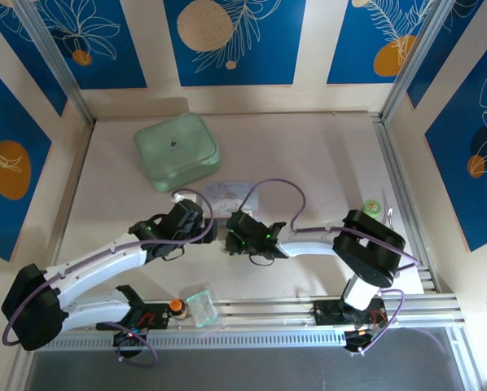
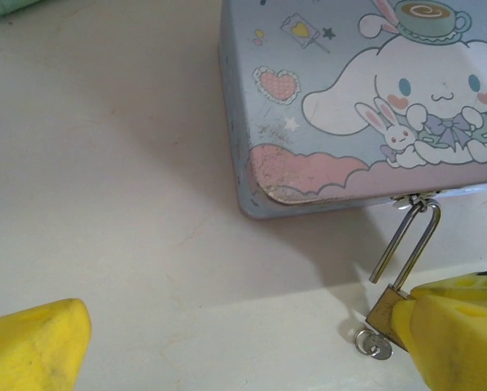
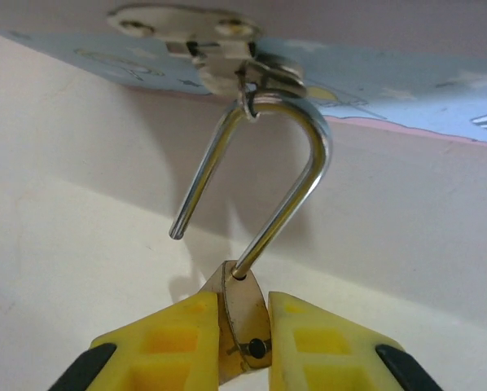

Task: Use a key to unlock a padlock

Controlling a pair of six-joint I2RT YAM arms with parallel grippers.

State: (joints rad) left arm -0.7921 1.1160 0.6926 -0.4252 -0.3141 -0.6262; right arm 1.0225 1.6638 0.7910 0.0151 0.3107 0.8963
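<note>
Right wrist | your right fingers (image 3: 170, 334) clamp the brass padlock (image 3: 242, 297) body | shackle (image 3: 313, 155) sprung open, one leg free, hooked through the tin's (image 2: 349, 98) hasp (image 3: 203, 24) | your left fingers (image 2: 32, 346) spread wide beside the tin, gripping nothing

No readable text, numbers or brand marks anywhere. Tin (image 2: 341, 98) lid carried only cartoon art: white long-eared character, small rabbit, heart, stars. Small dark mark on green container (image 1: 177, 148) was too small to read. Padlock (image 3: 242, 326) body showed no legible stamp.
</note>
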